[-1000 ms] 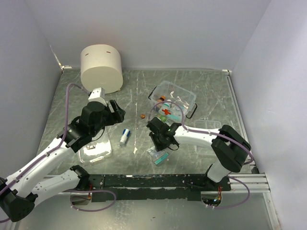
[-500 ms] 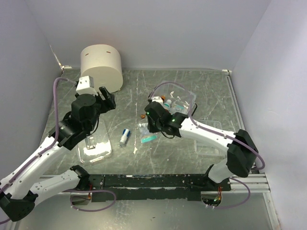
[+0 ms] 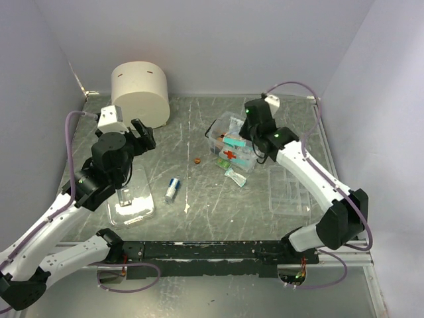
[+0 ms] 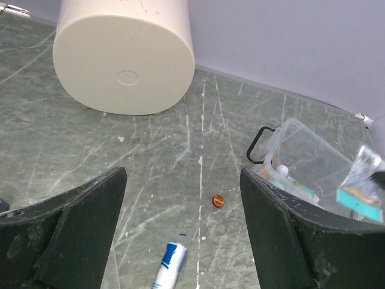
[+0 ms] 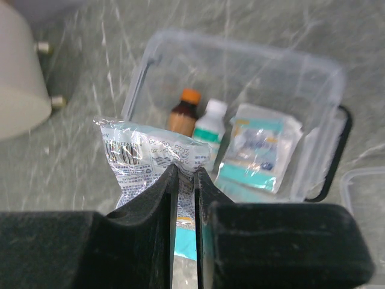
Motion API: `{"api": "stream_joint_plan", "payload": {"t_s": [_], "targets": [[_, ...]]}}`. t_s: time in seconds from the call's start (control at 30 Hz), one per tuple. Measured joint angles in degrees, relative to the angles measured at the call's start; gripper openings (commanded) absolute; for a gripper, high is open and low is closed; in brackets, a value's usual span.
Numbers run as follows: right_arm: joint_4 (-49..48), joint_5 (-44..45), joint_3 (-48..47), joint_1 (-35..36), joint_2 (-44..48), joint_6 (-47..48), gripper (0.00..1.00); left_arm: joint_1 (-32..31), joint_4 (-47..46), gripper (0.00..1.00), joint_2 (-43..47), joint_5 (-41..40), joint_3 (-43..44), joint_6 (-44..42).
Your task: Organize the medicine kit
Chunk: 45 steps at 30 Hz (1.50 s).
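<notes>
Top external view has the right gripper [image 3: 244, 138] far across the table, hanging over the medicine kit [image 3: 213, 132]. A second ago it was low at the near middle of the table, among loose packets. It has lifted one and carried it away from the near edge and to the right. The right wrist view shows its fingers nearly closed, pinching the side of a clear packet [image 5: 150, 150] with barcode print and a teal strip. The packet dangles above the open box.

The kit sits right of centre toward the far wall, lid off, with its red cross facing the near side. Inside are a brown bottle [image 5: 183, 114] with an orange cap, a white bottle [image 5: 210, 123] and a teal-and-white sachet [image 5: 258, 147].

For the task, this means one more item is about to go in. It only needs lowering and letting go, since the packet is not yet inside.

The left gripper [image 4: 183, 205] has drawn back toward the far left, near the cream cylinder [image 3: 139, 93]. Its jaws are spread wide and hold nothing.

Loose on the table lie a second clear packet [image 3: 235, 176] just on the near side of the kit, a white-and-blue tube [image 3: 173, 188] and a small orange cap [image 3: 197, 160]. By my reckoning, these leave several trips to go.
</notes>
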<state>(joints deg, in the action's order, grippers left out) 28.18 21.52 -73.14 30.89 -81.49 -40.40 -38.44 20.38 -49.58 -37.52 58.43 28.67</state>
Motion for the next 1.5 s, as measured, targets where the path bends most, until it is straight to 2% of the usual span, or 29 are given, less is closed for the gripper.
{"api": "stream_joint_plan", "payload": {"t_s": [0.23,0.47,0.63,0.93,1.5], "targets": [[3.2,2.8,-7.5,-8.1,-3.4,-0.3,0.09,0.3,0.0,0.88,0.8,-0.3,-0.1,-0.2],[3.5,0.6,-8.4,-11.3,-12.6,2.6,0.09,0.5,0.1,0.88,1.2,0.3,-0.3,0.1],[4.5,-2.4,-8.5,-11.6,-18.9,3.3,0.09,0.5,0.2,0.88,1.2,0.4,-0.5,0.3],[8.3,-3.3,-12.0,-11.6,-22.8,3.3,0.09,0.8,0.5,0.88,1.2,0.5,-0.5,0.3],[16.9,0.2,-17.2,-8.4,-31.6,2.7,0.11,0.8,0.7,0.89,1.1,0.5,-0.8,0.7]]}}
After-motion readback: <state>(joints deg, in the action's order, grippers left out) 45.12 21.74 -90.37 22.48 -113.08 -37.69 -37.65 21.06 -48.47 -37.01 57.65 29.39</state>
